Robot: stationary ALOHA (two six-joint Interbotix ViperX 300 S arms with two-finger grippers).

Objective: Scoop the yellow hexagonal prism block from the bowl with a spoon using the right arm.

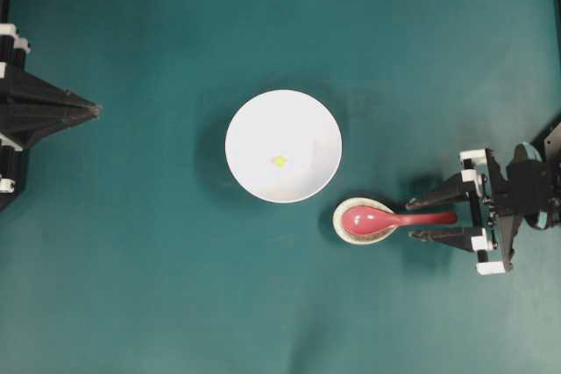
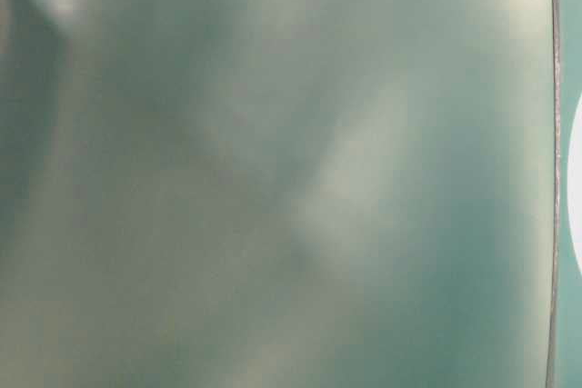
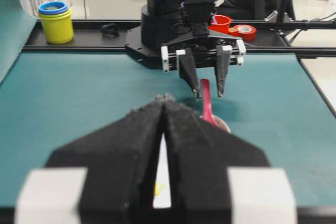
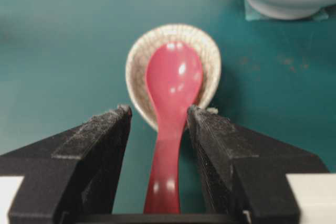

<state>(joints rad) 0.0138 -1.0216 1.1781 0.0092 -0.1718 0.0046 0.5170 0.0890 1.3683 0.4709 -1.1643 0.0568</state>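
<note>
Glossy pinkish-red soup spoon (image 1: 392, 218) lies flat, long axis left-right overhead: scoop on speckled teardrop rest (image 1: 349, 230) just beside round white bowl (image 1: 283, 145), handle pointing right between right gripper's (image 1: 419, 219) spread jaws, no contact evident. Tiny yellow block (image 1: 279, 161) sits in bowl. Left gripper (image 1: 95, 110) pressed together.

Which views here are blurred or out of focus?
Table-level: almost wholly a soft teal blur. Left wrist: left gripper fingers up close are soft, background sharp. Right wrist: spoon slightly soft, right gripper fingers too. Overhead: sharp.
</note>
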